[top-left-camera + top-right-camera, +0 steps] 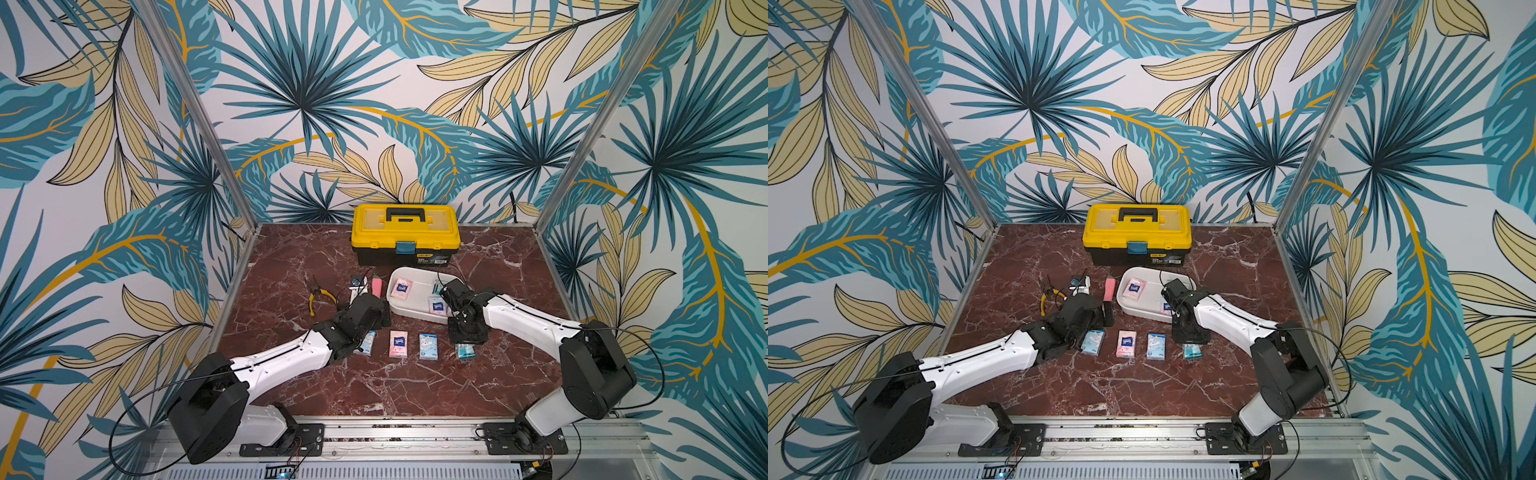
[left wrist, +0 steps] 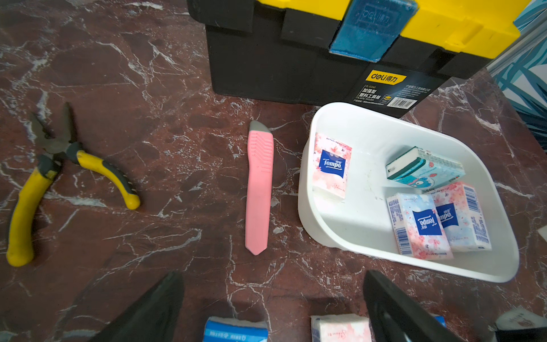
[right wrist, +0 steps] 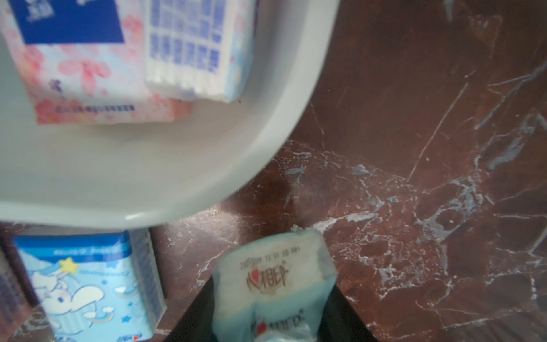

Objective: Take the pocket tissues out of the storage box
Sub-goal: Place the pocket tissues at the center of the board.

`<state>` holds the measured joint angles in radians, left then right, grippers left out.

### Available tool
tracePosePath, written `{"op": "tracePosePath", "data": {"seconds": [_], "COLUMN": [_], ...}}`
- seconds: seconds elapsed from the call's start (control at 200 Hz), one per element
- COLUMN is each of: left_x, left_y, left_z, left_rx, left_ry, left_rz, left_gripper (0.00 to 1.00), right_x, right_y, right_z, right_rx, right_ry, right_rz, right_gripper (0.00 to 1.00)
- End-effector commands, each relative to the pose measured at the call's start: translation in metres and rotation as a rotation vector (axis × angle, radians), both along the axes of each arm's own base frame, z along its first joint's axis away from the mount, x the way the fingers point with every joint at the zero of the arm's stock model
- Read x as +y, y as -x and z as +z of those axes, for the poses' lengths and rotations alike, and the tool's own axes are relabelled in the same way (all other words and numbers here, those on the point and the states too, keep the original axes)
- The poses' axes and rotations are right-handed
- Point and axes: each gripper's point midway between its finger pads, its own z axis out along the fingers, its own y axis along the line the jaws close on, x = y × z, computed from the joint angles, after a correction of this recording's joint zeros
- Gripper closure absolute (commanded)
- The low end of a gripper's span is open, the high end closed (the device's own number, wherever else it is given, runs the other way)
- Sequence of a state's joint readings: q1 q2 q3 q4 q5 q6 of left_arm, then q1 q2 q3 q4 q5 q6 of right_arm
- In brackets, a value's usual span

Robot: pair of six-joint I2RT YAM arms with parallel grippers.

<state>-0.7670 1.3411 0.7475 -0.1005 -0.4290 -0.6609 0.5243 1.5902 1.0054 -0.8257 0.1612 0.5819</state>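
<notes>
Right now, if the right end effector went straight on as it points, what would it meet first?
Probably the marble tabletop beside the storage box; the teal pack held in the right end effector would touch first.

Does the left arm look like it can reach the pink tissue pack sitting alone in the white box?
Probably yes. The left arm has its jaws open close beside the storage box, which has no lid and low walls, and nothing covers the pink pack.

Storage box (image 2: pixel 307 207): white. Pocket tissues (image 2: pixel 331 165): pink blossom print with dark-blue labels; light-blue pack (image 3: pixel 88 284), cartoon elephant; teal pack (image 2: pixel 426 168), cartoon print. Toolbox (image 1: pixel 405 232): yellow lid, black base, blue latch. Utility knife (image 2: pixel 259 189): pink, grey tip. Pliers (image 2: pixel 63 151): yellow-and-black handles. Bench (image 1: pixel 291 270): red-brown marble, white veins.
</notes>
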Motion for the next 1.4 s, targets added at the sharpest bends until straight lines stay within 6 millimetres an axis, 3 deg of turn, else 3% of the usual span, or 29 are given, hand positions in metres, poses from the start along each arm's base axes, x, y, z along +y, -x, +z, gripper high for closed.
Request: {"op": "tracePosePath", "data": {"seconds": [0.0,0.441,0.746,1.036,1.397], "left_x": [-0.006,-0.007,-0.008,-0.015,-0.039], "left_y": [-0.009,-0.011,-0.011,-0.012,-0.017], "left_z": [0.021,0.022,0.026,0.035,0.051], "left_rx": [-0.041,-0.039,-0.038,-0.034,-0.006], "left_ry": [0.031,0.033,0.036,0.045,0.022], "left_rz": [0.002,0.008,0.003,-0.023,-0.129], "left_gripper": [0.0,0.0,0.0,0.0,0.0], "right_x": [-0.005,-0.01,-0.009,-0.004,-0.006], "right_y": [0.003,0.001,-0.001,-0.005,-0.02], "right_z": [-0.011,-0.028,-0.019,0.009,0.067], "right_rx": [0.008,0.017,-0.011,-0.076,-0.22], "right_ry": [0.031,0.068,0.052,0.001,-0.01], "right_rz": [-0.025,-0.054,-0.046,-0.026,0.018], "right_gripper": [0.5,0.45,0.36,0.29,0.2]}}
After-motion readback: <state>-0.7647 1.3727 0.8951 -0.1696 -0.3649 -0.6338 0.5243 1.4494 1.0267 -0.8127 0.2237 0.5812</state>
